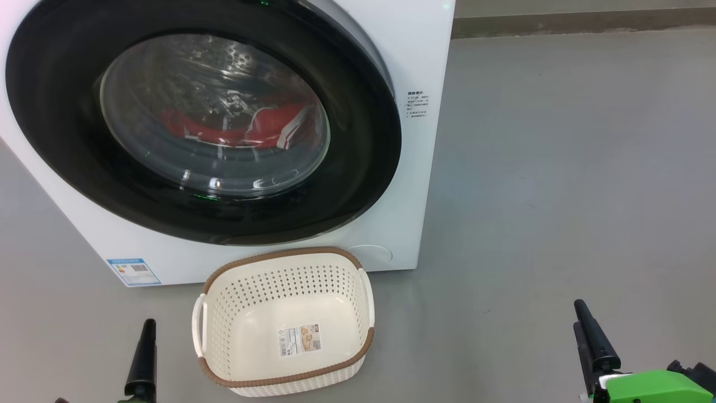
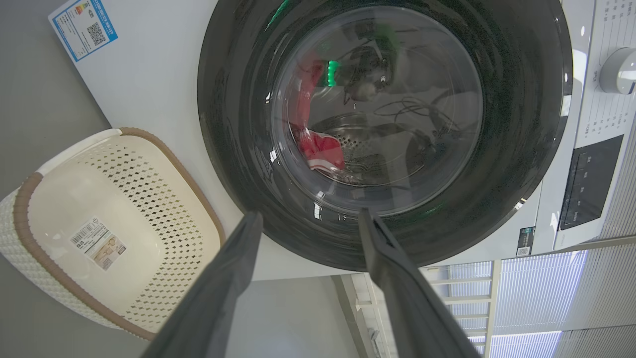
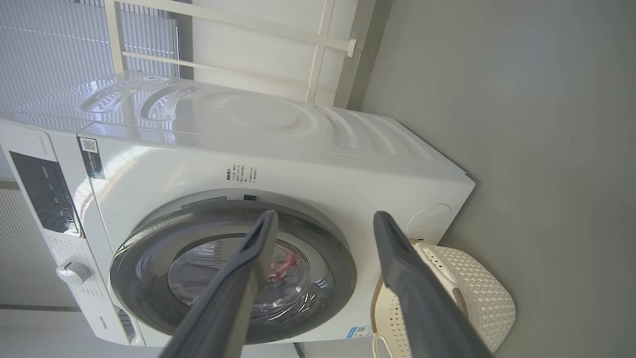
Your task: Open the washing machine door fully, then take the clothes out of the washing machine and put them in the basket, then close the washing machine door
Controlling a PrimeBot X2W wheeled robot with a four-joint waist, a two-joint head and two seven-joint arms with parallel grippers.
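Observation:
The white washing machine (image 1: 430,184) fills the upper left of the head view. Its washing machine door (image 1: 61,140), with a glossy black rim and a glass bowl, covers the opening. Red clothes (image 1: 224,131) with white trim lie inside the drum behind the glass. An empty cream basket (image 1: 285,256) stands on the floor just below the door. My left gripper (image 2: 310,214) is open and empty, pointing at the door's lower rim (image 2: 233,124) from a distance. At the lower right, my right gripper (image 1: 582,316) hangs over bare floor; the right wrist view shows it (image 3: 325,214) open and empty.
Grey floor (image 1: 559,168) stretches to the right of the machine up to a wall skirting (image 1: 582,22). The machine's control panel and knob (image 2: 618,69) sit above the door. A white frame and window blinds (image 3: 149,30) stand behind the machine.

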